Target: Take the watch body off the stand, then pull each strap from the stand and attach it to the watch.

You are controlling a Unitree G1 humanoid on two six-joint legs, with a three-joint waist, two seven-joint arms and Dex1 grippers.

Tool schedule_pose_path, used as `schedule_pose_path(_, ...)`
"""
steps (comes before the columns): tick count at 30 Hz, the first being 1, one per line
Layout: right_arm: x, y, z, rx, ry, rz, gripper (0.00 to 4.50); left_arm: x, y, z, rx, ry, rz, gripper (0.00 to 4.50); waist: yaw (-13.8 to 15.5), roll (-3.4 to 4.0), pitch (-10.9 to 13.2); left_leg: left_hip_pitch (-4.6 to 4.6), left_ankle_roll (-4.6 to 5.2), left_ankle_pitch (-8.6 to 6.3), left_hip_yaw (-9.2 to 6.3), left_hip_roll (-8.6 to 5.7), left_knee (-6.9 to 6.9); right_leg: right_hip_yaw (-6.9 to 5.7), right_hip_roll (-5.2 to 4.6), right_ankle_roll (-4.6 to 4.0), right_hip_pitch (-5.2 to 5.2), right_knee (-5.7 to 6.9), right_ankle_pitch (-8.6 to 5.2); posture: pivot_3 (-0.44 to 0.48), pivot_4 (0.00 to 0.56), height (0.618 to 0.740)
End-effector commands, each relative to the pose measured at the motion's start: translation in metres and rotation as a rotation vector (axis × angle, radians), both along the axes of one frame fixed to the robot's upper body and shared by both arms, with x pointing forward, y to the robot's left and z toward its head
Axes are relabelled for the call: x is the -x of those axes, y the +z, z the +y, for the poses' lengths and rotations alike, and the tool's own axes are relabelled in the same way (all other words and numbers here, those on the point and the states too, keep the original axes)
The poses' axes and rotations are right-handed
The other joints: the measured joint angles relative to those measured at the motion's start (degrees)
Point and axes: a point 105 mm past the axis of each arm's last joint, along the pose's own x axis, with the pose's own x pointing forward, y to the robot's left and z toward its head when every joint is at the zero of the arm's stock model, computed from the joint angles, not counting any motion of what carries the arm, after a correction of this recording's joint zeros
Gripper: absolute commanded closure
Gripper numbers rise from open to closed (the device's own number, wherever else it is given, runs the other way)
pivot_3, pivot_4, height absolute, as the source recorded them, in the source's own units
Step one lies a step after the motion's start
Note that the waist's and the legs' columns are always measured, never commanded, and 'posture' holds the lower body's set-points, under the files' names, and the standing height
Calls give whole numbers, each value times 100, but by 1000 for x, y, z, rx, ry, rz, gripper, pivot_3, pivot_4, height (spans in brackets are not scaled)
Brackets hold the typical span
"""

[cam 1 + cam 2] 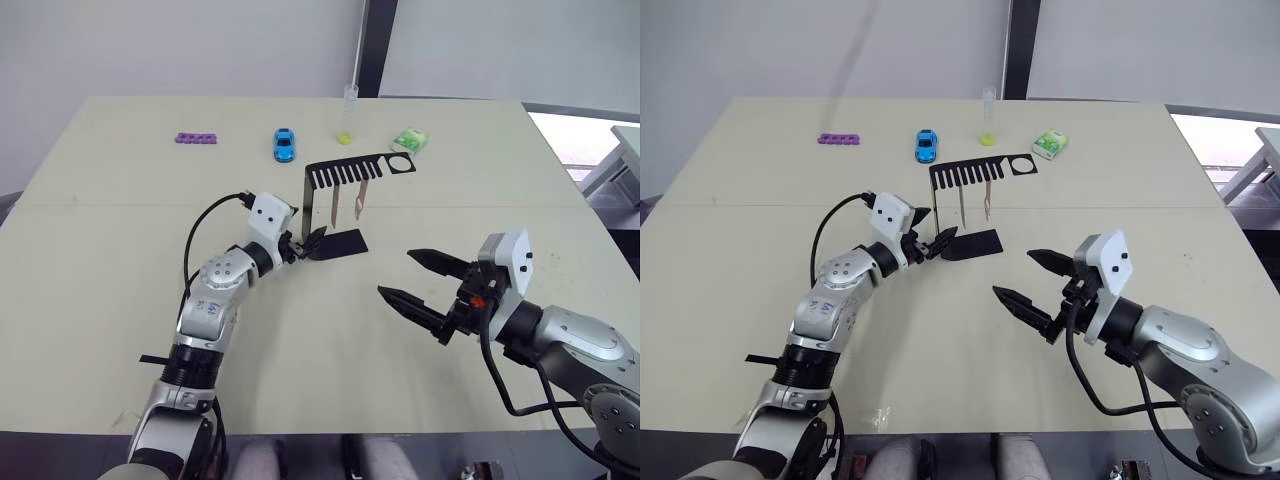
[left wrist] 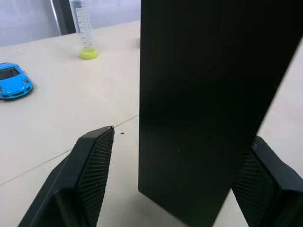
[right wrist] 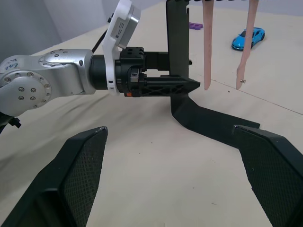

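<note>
The right gripper [image 1: 418,283], with its 2 black fingers spread wide and nothing between them, is seen nearest the camera, held above the pale tabletop [image 1: 120,210] and apart from the stand. Beyond it, the thin black sheet-metal C-shaped stand [image 1: 338,243] is placed upright near the middle of the table, its comb-slotted top arm ending in a round ring. 2 narrow pale pink-beige straps [image 1: 336,206] are hung from the slots, side by side. The left gripper [image 1: 312,241] is set at the stand's upright, its fingers [image 2: 90,165] opened on either side of the black plate; contact cannot be told. The watch body cannot be made out. Further back, a purple block strip [image 1: 197,139], a blue toy car [image 1: 284,144], a clear tube with a yellow-green cap [image 1: 347,112] and a green-and-white small box [image 1: 410,140] are laid out.
</note>
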Motion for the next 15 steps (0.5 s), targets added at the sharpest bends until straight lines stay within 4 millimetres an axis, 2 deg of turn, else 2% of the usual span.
schedule_pose_path(1, 0, 9, 0, -17, -19, -46, 0, 3, 10, -3, -6, 0, -52, 818, 2, 0, 0, 0, 0, 0, 0, 0, 0, 0, 0, 0, 0, 0, 0, 0, 150, 740)
schedule_pose_path(8, -2, 9, -1, -14, -28, -50, 0, 3, 11, -3, 2, 9, -55, 818, 11, 0, 0, 0, 0, 0, 0, 0, 1, 0, -2, 0, 0, 0, 0, 0, 150, 740)
schedule_pose_path(9, -3, 9, -1, -13, -28, -50, 0, 2, 12, -3, 4, 10, -54, 1365, 10, 0, 0, 0, 0, 0, 0, 0, 1, 0, -2, 0, 0, 0, 0, 0, 150, 740)
schedule_pose_path(11, -3, 9, -1, -12, -29, -51, 0, 2, 11, -4, 3, 11, -51, 2080, 9, 0, 0, 0, 0, 0, 0, 0, 0, 0, -2, 0, 0, 0, 0, 0, 150, 740)
schedule_pose_path(15, -4, 10, -1, -14, -29, -53, 0, 1, 11, -6, 5, 13, -45, 2080, 11, 0, 0, 0, 0, 0, 0, 0, 0, 0, -2, 0, 0, 0, 0, 0, 150, 740)
